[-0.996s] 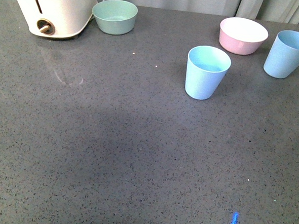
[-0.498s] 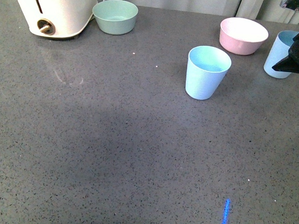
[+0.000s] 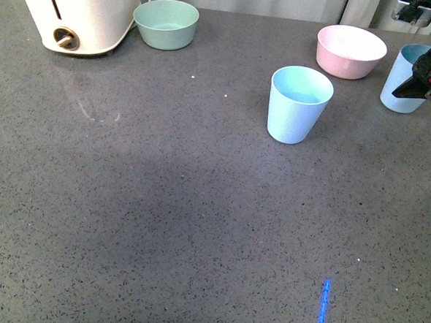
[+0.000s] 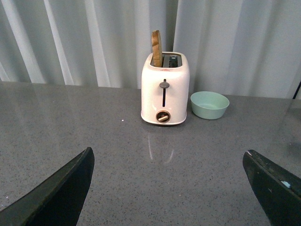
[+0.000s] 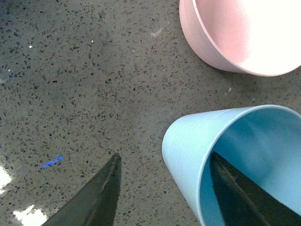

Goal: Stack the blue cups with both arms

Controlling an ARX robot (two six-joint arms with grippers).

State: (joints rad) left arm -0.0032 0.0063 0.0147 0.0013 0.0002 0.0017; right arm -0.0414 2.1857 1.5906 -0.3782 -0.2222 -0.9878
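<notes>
Grey speckled countertop (image 3: 160,224) carries a blue cup (image 3: 298,108) before pale curtains (image 4: 70,42).

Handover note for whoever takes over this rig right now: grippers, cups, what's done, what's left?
Right gripper: open, one finger inside the far-right blue cup, one outside its wall; not closed on it.
Left gripper: open, empty, facing the toaster.
Second blue cup: upright, mid-table, untouched.
Done: nothing stacked.
Left: grip, lift, nest one cup in the other.

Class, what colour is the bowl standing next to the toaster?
Pale green. The bowl shows best in the front view, beside the cream toaster.
</notes>
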